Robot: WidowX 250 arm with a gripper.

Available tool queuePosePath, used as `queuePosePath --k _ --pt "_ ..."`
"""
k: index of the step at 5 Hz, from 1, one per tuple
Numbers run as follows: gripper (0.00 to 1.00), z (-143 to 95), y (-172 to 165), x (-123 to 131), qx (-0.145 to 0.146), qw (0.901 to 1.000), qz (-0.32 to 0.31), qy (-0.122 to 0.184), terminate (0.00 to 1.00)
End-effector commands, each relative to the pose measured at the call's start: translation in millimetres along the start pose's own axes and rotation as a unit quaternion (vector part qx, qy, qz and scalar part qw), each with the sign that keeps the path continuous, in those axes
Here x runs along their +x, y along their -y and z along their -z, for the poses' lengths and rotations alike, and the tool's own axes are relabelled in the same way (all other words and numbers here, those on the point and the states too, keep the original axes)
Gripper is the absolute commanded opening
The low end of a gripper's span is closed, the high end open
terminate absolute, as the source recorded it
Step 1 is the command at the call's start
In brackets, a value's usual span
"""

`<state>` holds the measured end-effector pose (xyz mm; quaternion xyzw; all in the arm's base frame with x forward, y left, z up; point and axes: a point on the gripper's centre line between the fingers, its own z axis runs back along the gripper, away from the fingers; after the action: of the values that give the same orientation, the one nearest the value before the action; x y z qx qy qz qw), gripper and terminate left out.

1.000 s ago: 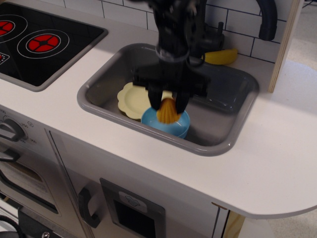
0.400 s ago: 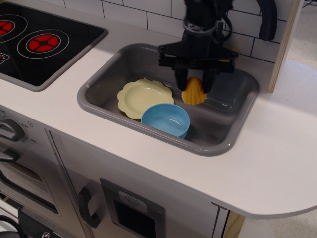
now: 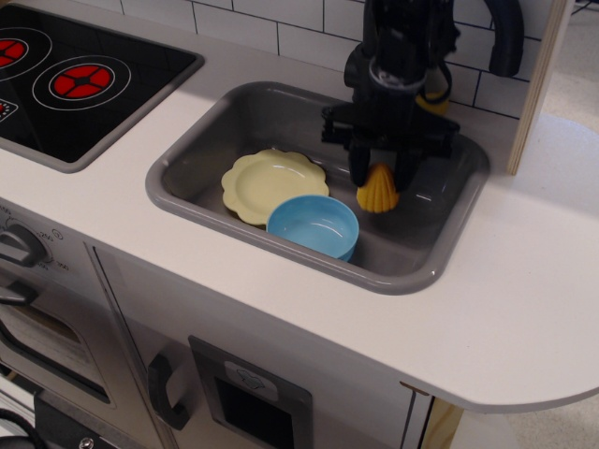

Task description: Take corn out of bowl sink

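One gripper: gripper (image 3: 378,181) is pinching the corn (image 3: 377,192) from above
Corn place: hanging right of the bowl (image 3: 314,225), low over the sink (image 3: 201,140) floor
Corn axis: pointing upright, tip up between the closed fingers
Bowl: sitting empty

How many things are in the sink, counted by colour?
Yellow: 2, the stubby yellow-orange toy corn cob held by the black gripper, and the pale yellow scalloped plate.
Blue: 1, the round light blue plastic bowl.
Total: 3 in the grey sink.
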<state>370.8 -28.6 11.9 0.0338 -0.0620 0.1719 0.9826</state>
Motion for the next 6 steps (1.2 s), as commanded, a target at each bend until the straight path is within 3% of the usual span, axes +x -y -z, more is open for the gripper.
queuePosePath --k 1,2,3,5,6 --pt "0.00 -4 24 -5 -0.051 0.9985 0.017 -0.011 0.00" --pt "1.00 -9 24 -8 -0.050 0.9986 0.018 -0.007 0.00" --pt "1.00 -22 20 -6 -0.060 0.9981 0.014 -0.005 0.00" --pt "1.00 -73 -18 -1 -0.061 0.9969 0.006 0.049 0.00" --pt "1.00 -73 -18 -1 -0.061 0.9969 0.006 0.049 0.00"
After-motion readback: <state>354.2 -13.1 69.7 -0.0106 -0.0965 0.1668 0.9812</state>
